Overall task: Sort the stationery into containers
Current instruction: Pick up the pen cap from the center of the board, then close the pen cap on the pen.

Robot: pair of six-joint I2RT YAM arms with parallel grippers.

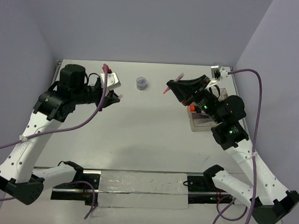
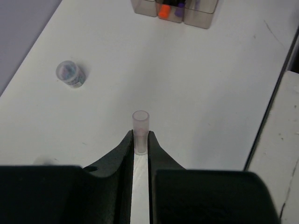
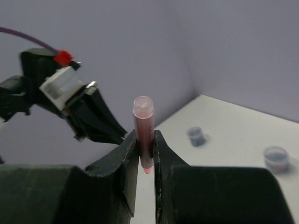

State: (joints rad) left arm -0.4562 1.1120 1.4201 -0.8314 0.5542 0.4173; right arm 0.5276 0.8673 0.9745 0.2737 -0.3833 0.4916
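Smoky plastic tray (image 1: pixel 201 124) sits on the white surface (image 1: pixel 148 142) by the right arm, an orange-red pen end (image 2: pixel 163 11) showing in one compartment; well left of the tray, the left tool (image 2: pixel 140 136) is pinched tight on a pale pink pen (image 2: pixel 140 122) cap; just beyond the tray, the right tool (image 3: pixel 145 136) clamps a magenta pen (image 3: pixel 143 114); farther back, left of the tray, stands a blue-grey jar (image 1: pixel 141 83).
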